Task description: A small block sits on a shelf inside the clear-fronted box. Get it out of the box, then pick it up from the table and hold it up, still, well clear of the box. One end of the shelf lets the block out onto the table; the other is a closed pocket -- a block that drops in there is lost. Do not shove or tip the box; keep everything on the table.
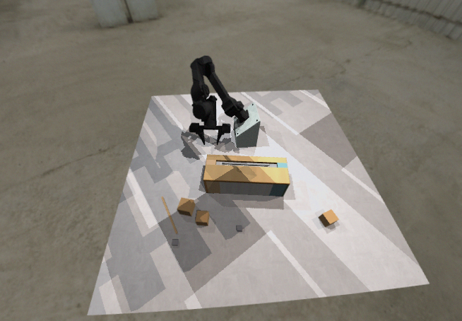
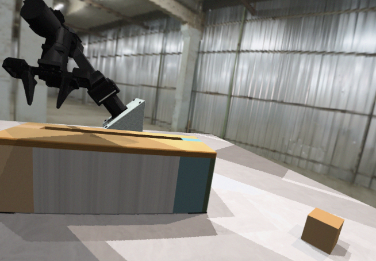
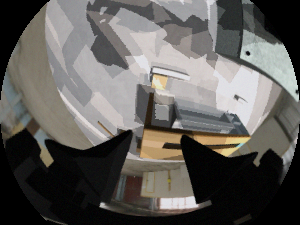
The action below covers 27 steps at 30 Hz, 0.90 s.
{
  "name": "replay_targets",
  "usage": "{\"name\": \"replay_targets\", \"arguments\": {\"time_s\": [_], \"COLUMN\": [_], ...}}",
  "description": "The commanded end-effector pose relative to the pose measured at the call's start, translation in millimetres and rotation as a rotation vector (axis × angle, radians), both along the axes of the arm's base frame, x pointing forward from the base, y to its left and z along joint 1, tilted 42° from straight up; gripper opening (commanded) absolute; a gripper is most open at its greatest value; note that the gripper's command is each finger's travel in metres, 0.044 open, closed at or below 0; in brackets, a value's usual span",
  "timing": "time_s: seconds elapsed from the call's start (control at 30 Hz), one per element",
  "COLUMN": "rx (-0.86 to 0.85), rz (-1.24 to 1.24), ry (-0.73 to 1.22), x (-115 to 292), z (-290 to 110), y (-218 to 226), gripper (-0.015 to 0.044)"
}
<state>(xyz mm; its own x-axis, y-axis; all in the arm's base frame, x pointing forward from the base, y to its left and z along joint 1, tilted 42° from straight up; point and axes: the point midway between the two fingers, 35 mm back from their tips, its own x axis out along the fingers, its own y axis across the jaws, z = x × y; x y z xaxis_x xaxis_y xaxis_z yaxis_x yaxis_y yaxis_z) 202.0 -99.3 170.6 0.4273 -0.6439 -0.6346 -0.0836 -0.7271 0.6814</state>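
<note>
Tan box [image 1: 239,174] with teal end, black arm [image 1: 216,88], grey-and-white patchwork table [image 1: 314,245]

Warehouse or industrial shed, corrugated metal wall panels [image 2: 302,76] behind the table, concrete pillar [image 2: 188,76], exposed roof beams [image 2: 176,9], worn bare concrete floor [image 1: 50,113] all around.
</note>
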Motion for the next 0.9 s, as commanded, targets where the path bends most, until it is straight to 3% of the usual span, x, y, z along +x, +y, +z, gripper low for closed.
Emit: {"name": "replay_targets", "arguments": {"time_s": [0.0,0.13,0.43,0.87], "rx": [0.026,0.030,0.020,0.020], "rz": [-0.026,-0.028,-0.026,-0.026], "ry": [-0.041,-0.038,-0.042,-0.041], "x": [0,2,3,5], "z": [0,-5,-66,-77], "y": [0,-4,-64,-75], "gripper": [0.0285,0.0285,0.0285,0.0285]}}
